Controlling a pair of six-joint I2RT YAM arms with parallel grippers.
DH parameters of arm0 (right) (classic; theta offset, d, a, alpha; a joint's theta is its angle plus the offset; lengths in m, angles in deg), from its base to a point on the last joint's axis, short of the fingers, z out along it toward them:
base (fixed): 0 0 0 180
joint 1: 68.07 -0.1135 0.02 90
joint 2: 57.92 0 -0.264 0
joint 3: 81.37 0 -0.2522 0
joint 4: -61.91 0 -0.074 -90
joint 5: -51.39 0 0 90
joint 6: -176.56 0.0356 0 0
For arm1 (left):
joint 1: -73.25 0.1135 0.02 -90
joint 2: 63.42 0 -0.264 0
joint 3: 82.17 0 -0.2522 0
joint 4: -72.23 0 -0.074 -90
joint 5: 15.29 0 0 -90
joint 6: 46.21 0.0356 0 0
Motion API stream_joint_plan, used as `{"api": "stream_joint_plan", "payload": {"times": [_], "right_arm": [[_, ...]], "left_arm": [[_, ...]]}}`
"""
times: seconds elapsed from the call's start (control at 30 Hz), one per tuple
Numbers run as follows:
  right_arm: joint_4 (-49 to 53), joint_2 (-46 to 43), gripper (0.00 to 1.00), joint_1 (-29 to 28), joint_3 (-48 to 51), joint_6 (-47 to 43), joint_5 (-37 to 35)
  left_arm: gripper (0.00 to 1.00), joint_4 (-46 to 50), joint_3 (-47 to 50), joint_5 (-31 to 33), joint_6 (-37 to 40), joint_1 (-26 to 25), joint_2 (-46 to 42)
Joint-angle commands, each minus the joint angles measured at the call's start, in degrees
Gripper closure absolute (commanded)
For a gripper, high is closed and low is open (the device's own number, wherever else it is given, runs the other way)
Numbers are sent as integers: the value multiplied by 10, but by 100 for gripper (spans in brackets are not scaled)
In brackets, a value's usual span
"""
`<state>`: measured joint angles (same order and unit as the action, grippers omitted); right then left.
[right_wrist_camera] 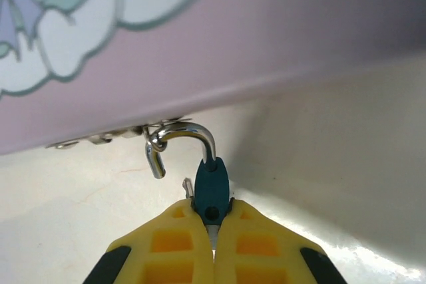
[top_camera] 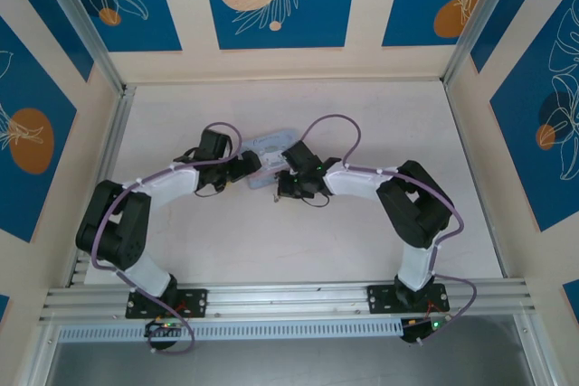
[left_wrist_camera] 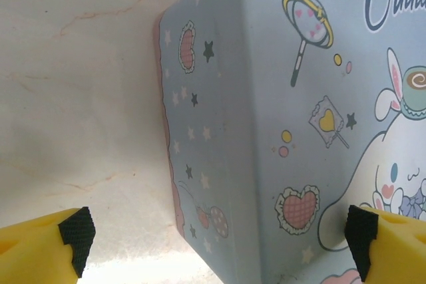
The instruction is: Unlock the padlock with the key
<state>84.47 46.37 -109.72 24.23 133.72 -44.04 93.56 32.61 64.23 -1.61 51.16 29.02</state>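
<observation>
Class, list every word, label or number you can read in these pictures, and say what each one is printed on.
"Cinna": dark blue script on the lid of the pale blue tin, cut off by the picture's edge.
Top view: the print on the tin is too small to read.
Right wrist view: the padlock bears no marking that can be read.
</observation>
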Motion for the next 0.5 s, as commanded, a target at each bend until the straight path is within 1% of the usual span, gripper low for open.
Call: {"api": "stream_joint_plan", "payload": {"times": [0.0,0.1,0.2,0.33,0.47], "right_arm": [[-133,-18,100,27,59,76,85],[-265,-13,100,50,117,144,133],[-352,2,100,66,146,192,157],[-419,17,100,74,156,235,158],[-487,36,100,80,156,296,138]], "left_arm": [[4,28,4,10,11,-8,30],[5,26,11,10,4,-12,40],[5,18,22,7,-5,-15,47],[6,10,29,4,-12,-17,55],[7,8,33,4,-15,-20,62]]}}
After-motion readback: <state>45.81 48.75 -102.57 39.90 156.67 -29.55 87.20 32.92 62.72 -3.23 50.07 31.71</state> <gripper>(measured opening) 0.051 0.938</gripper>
